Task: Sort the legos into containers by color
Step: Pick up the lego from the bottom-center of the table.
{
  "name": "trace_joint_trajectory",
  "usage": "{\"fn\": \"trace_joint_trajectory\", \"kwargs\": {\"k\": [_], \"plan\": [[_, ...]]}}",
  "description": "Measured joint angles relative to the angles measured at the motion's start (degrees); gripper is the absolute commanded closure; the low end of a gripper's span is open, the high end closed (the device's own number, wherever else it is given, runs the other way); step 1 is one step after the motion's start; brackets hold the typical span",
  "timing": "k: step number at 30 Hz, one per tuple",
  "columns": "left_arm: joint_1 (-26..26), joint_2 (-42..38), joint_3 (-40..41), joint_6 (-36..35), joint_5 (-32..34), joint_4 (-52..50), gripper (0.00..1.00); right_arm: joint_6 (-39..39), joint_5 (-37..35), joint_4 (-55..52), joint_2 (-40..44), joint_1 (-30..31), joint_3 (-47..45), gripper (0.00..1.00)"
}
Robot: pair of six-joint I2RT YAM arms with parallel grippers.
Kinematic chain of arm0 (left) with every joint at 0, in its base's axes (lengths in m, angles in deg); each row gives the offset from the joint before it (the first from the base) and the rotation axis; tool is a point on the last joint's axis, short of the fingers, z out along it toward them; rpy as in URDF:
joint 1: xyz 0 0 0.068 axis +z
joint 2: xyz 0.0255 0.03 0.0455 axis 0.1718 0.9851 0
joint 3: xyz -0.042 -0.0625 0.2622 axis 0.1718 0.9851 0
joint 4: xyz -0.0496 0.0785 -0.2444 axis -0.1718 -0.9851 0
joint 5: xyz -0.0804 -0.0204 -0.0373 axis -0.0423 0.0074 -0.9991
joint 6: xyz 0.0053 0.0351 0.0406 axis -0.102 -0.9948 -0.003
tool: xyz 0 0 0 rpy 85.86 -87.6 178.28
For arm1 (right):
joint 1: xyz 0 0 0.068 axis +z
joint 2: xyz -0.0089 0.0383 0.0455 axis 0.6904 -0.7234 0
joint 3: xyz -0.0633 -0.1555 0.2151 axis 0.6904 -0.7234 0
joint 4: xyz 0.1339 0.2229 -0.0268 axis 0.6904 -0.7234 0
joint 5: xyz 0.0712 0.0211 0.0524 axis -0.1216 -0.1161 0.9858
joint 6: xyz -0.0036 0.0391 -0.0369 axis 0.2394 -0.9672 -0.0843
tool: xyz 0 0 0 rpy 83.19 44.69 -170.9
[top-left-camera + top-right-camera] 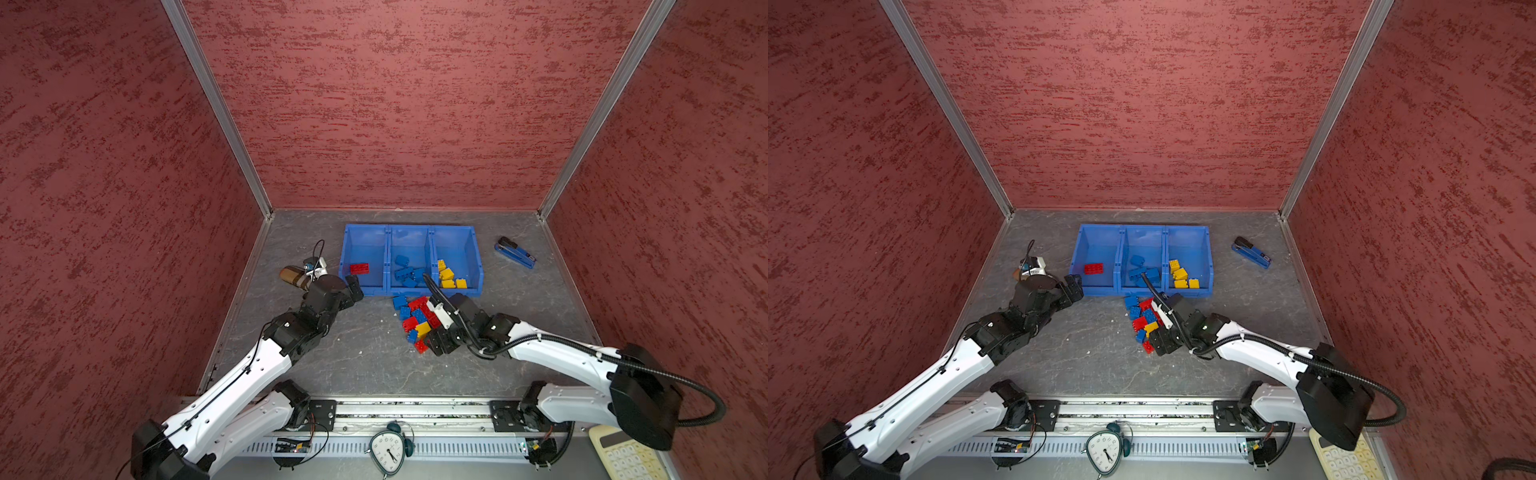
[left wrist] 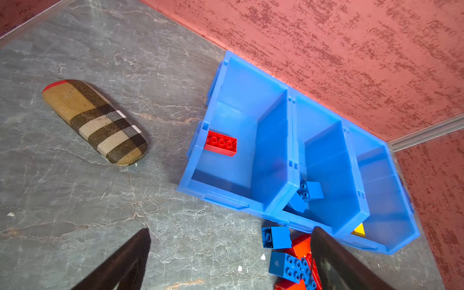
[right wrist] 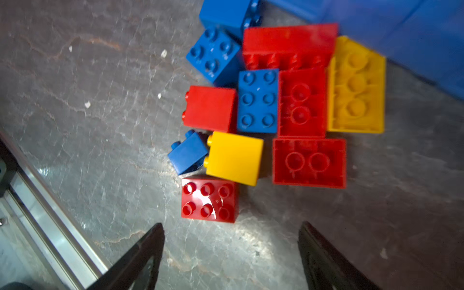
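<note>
Three containers (image 1: 409,241), legos (image 1: 415,322) beside front rim

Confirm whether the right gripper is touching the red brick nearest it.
Apart. Right wrist view shows bare table between the open right gripper and the red brick.

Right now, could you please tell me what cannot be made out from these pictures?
- Blue bricks, middle bin, both top views: the right arm's cable crosses them; count unsure.
- Loose brick pile, both top views: the right arm covers one side.
- Plaid case, top right view: mostly behind the left arm's wrist.
- Yellow brick, left wrist view: a bin wall hides all but a corner.
- Bins, right wrist view: blurred, cut off by the edge.
</note>
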Motion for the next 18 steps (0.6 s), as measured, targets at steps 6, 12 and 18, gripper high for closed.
{"fn": "trace_joint_trajectory", "kwargs": {"k": [6, 12, 18], "plan": [[0.24, 5.22, -1.77, 0.22, -0.26, 0.04, 0.01, -2.84, -3.39, -0.87, -7.30, 5.35, 1.53, 0.15], [0.83, 6.88, -2.21, 0.20, -0.85, 0.09, 0.01, -5.42, -8.00, -0.42, -12.11, 8.26, 3.65, 0.18], [2.23, 6.82, -2.21, 0.22, -1.62, 0.04, 0.01, -5.99, -12.41, -0.17, -16.81, 8.94, 6.88, 0.27]]}}
